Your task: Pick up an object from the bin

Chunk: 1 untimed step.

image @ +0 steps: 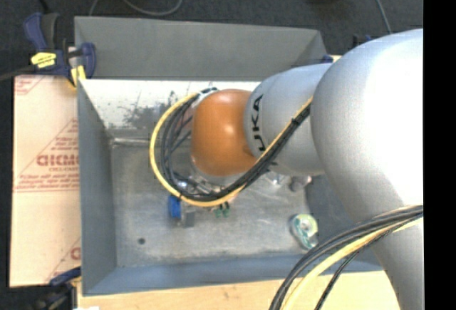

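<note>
1. Reaching in from the right, arm (342, 130) low over bin (96, 180) floor
2. Gripper (189, 213) under orange wrist cover (221, 134); open or closed cannot be told
3. Small blue thing (174, 207) just beside gripper, left of centre; pale greenish thing (305, 229) well apart

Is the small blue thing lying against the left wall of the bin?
No, the small blue thing lies near the middle of the bin floor, beside the arm's orange cover, well apart from the left wall.
</note>
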Tool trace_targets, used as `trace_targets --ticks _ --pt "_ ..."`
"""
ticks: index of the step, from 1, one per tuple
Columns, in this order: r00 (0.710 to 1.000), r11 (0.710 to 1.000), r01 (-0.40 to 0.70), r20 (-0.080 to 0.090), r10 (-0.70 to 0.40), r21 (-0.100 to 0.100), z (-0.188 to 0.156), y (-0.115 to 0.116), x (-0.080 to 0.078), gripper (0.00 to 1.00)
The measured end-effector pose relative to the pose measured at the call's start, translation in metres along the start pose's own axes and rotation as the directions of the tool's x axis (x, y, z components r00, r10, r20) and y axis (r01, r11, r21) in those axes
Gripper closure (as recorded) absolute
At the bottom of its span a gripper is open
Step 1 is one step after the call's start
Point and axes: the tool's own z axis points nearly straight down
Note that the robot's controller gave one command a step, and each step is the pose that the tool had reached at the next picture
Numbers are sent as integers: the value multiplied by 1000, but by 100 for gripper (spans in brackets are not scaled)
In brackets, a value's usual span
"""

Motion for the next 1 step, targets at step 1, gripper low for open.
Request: trace_targets --ticks 1 --pt "1000 1000 -5 4 5 2 -61 0 -2 100"
